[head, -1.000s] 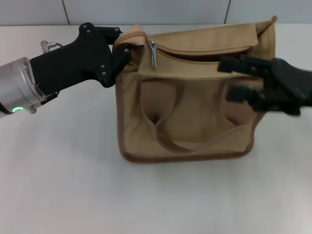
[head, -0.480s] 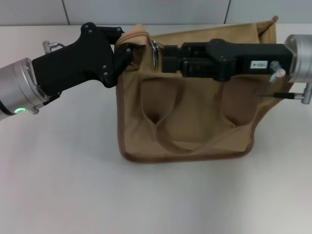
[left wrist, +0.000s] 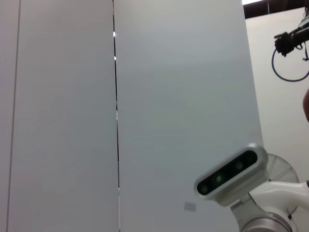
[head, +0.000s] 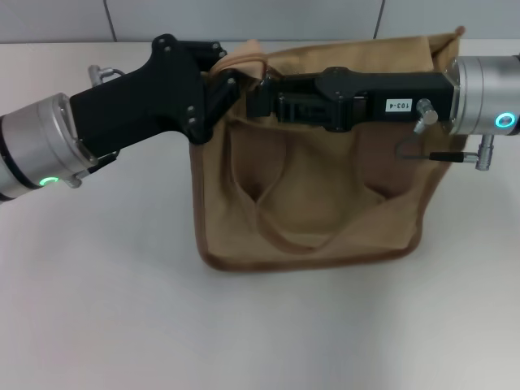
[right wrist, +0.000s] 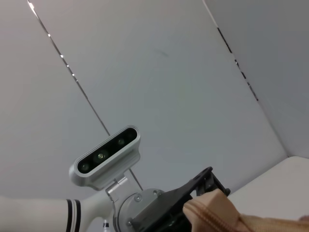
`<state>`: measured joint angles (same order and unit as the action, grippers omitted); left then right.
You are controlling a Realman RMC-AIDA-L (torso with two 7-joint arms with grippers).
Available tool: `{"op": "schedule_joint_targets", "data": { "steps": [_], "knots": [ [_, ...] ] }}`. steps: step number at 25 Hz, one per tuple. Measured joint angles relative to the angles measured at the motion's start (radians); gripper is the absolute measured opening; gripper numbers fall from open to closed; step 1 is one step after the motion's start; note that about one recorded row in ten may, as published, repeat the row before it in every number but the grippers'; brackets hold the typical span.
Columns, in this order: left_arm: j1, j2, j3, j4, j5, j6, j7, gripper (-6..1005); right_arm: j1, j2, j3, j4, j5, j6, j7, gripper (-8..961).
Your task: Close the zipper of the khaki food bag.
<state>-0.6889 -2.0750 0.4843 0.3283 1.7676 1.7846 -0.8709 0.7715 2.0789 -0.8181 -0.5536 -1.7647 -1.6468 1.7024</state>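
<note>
**Both arms on the bag's top edge, zip not shut yet**

Nearest the front edge of the table (head: 268,333) there was just bare white top. Behind that sat the khaki food bag (head: 313,203), roughly mid-table and a bit toward the right edge, front panel facing the cam w/ the handle strap (head: 305,244) drooping down in a loop.

Up at the bag's far top rim was where the action was. Left gripper (head: 236,77) came in from the left edge side and sat right at the bag's top left corner, fingers pinched on a fold of fabric there. My guess is it was anchoring that end so the bag wouldn't slide or bunch once the zip got pulled. The right wrist cam backs this up: a tan bunched corner sitting against the black jaw parts.

Right gripper (head: 264,96) reached across the whole top of the bag from the right edge side, its tip landing near the left corner, just beside the left gripper. That's about where the pull tab should be, imo, but the arm body covered the zipper line and I couldn't spot the tab at all. Can't tell if the right pincer was open or clamped on anything, the tips were hidden.

Bag mouth looked slack toward the far right corner, so prob most of the closing was to come.

Left wrist cam showed mostly wall, plus part of the other arm and its cam.
</note>
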Motion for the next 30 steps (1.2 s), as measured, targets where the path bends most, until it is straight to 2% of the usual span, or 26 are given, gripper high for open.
{"op": "schedule_joint_targets", "data": {
  "steps": [2, 8, 13, 18, 20, 22, 27, 29, 30],
  "knots": [
    [-0.008, -0.001, -0.003, -0.016, -0.008, -0.001, 0.002, 38, 0.002, 0.001, 0.000, 0.005, 0.002, 0.008, 0.000, 472],
    [-0.012, -0.001, -0.002, -0.052, -0.055, -0.007, 0.003, 46, 0.000, 0.006, -0.001, 0.012, 0.007, 0.032, -0.002, 353],
    [0.006, 0.000, 0.008, -0.053, -0.066, 0.013, 0.000, 53, -0.018, 0.008, -0.004, 0.014, 0.043, 0.024, -0.041, 349],
    [0.017, -0.001, 0.011, -0.054, -0.066, 0.019, 0.000, 60, -0.020, 0.008, -0.008, 0.014, 0.047, 0.013, -0.061, 162],
    [0.022, -0.001, 0.010, -0.055, -0.066, 0.021, 0.000, 62, -0.022, 0.008, -0.017, 0.013, 0.049, 0.012, -0.062, 11],
    [0.027, 0.001, 0.007, -0.055, -0.066, 0.021, 0.000, 65, -0.026, 0.008, -0.020, 0.011, 0.050, 0.013, -0.061, 11],
    [0.044, 0.005, -0.014, -0.049, -0.065, 0.016, -0.007, 72, -0.096, 0.005, -0.007, -0.032, 0.052, 0.022, -0.039, 10],
    [0.054, 0.009, -0.031, -0.046, -0.065, 0.018, -0.010, 74, -0.165, 0.002, -0.002, -0.099, 0.052, 0.036, -0.011, 10],
    [0.059, 0.011, -0.041, -0.046, -0.065, 0.015, -0.011, 76, -0.230, 0.001, 0.015, -0.164, 0.052, 0.049, 0.011, 10]
  ]
}}
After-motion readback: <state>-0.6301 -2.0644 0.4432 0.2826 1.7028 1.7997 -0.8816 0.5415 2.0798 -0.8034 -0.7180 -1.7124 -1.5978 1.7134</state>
